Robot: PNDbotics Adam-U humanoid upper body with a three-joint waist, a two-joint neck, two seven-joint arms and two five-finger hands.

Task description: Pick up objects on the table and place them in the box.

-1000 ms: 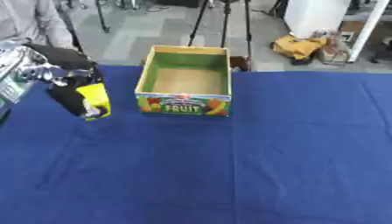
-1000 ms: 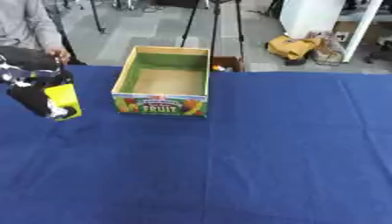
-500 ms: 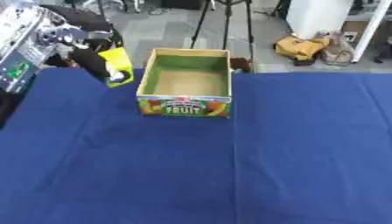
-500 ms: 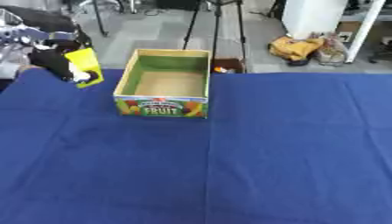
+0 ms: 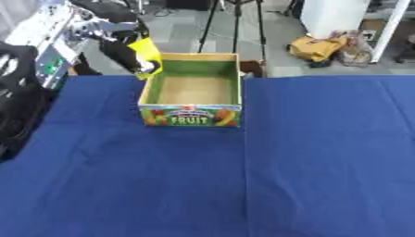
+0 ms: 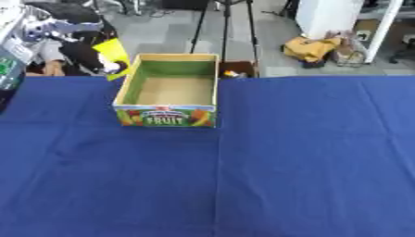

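Note:
My left hand (image 5: pixel 122 52) is raised at the upper left, its fingers curled round a yellow object (image 5: pixel 147 52). The object hangs just beside the far-left corner of the fruit box (image 5: pixel 192 114), close to its rim. The box is open cardboard with a green lining, a bare floor inside and a "FRUIT" label on its front. It stands on the blue cloth (image 5: pixel 243 176) at the far middle of the table. The right hand shows in neither view.
A tripod (image 5: pixel 235 21) stands on the floor behind the box. A yellow bag (image 6: pixel 312 47) lies on the floor at the back right. The robot's left arm (image 5: pixel 45 55) fills the upper left corner.
My left hand has carried the yellow object up and to the right, from over the cloth at the left to the box's far-left corner. The camera has hardly shifted.

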